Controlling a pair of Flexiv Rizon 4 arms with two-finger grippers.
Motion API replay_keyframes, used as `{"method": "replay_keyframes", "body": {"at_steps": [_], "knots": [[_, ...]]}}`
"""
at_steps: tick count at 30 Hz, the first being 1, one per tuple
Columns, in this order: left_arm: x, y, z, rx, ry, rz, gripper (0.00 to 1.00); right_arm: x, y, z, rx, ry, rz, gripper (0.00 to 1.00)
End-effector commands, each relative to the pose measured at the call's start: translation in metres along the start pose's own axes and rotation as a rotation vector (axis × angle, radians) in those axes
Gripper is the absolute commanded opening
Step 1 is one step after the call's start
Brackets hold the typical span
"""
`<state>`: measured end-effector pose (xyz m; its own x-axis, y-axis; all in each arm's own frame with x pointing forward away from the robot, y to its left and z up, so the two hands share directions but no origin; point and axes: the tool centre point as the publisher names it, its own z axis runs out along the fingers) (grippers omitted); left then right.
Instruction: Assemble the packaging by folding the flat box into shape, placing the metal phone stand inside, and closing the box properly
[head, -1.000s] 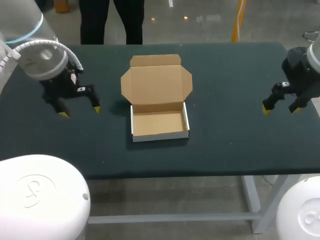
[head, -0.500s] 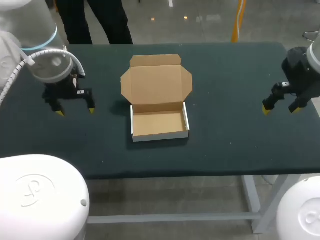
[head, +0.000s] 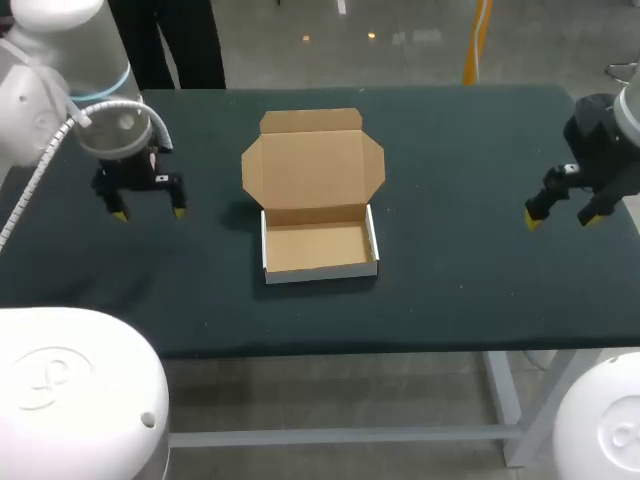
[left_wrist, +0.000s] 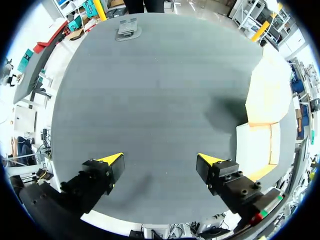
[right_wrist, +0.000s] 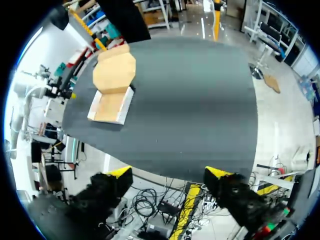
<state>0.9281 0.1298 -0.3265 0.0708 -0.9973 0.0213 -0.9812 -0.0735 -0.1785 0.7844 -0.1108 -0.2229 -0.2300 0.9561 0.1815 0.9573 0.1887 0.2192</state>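
A small cardboard box (head: 318, 248) stands folded into a tray at the table's middle, white outside and empty. Its lid (head: 313, 165) stands open behind it. My left gripper (head: 148, 212) hovers open over bare cloth left of the box, holding nothing. In the left wrist view, the grey metal phone stand (left_wrist: 127, 27) lies far ahead of my left gripper (left_wrist: 160, 160), near the table's edge, and the box (left_wrist: 260, 145) is off to one side. The head view does not show the stand. My right gripper (head: 560, 219) hangs open and empty at the table's right edge. In the right wrist view the box (right_wrist: 111, 105) lies well ahead of my right gripper (right_wrist: 169, 173).
The dark green table cloth (head: 450, 290) is bare around the box on both sides and in front. The table's front edge runs close below the box.
My left arm has drawn back and to the left, away from the box, with its fingers still open. The right arm and the box have not moved.
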Motion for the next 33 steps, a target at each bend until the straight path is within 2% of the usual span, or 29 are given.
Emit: {"method": "replay_keyframes", "body": {"at_steps": [1,12,17,33], "knots": [[-0.006,-0.023,0.016,-0.048,0.002,0.008,1.00,0.000,0.000,-0.002,0.004,-0.002,0.001,1.00],[-0.026,-0.048,0.033,-0.072,0.009,0.005,1.00,0.000,0.000,-0.002,0.004,-0.002,0.001,1.00],[-0.033,-0.065,0.041,-0.075,0.008,0.004,1.00,0.000,0.000,-0.002,0.004,-0.002,0.001,1.00],[-0.045,-0.105,0.063,-0.093,-0.016,0.018,1.00,0.000,0.000,-0.002,0.004,-0.002,0.001,1.00]]}}
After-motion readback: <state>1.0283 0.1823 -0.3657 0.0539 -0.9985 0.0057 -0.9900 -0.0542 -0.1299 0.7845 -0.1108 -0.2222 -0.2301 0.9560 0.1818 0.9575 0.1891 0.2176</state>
